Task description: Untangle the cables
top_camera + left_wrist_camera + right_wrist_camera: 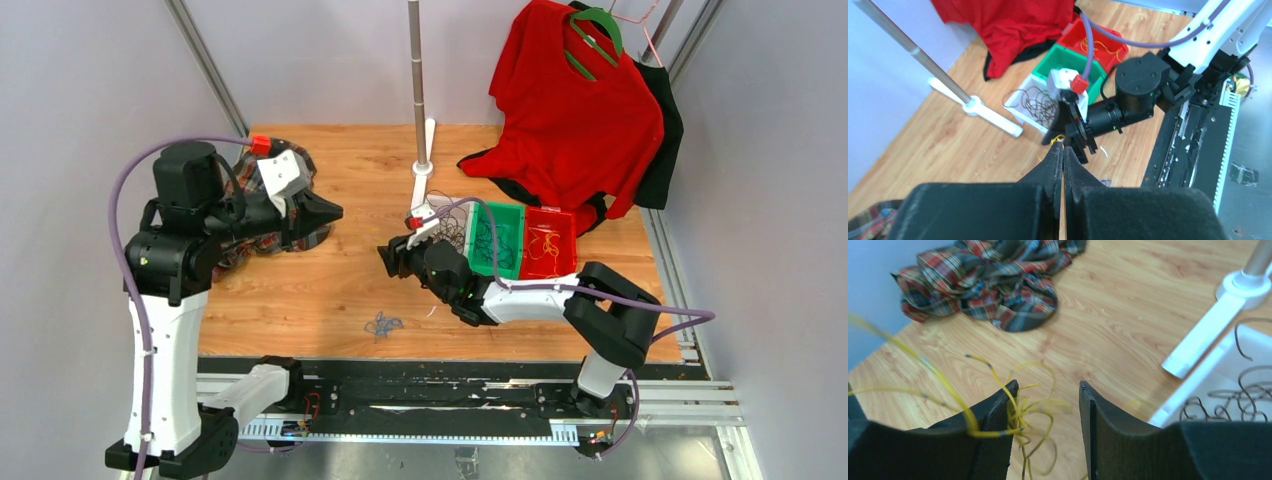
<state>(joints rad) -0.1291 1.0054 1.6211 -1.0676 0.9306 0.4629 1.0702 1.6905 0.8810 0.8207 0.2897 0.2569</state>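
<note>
Left tool (1062,165) pinched together, perhaps nipping yellow cable (1058,140)

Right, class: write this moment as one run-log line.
left pincer: shut on yellow cable | right pincer: open, cable draped across it | blue cable: loose on table

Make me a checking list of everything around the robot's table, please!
Surface: light wooden tabletop, a few tiny scraps.
Job's things: thin yellow cables hanging on the right gripper; small blue cable bundle loose on the wood; dark cables in the white plastic bin; more in the green bin and red bin.
Clutter: crumpled plaid cloth, back left.
Grippers: left gripper shut, yellow strand at its tip; right open.
Cables: thick purple arm cables, along both arms.
Surroundings: red shirt on green hanger, metal pole, grey walls.
</note>
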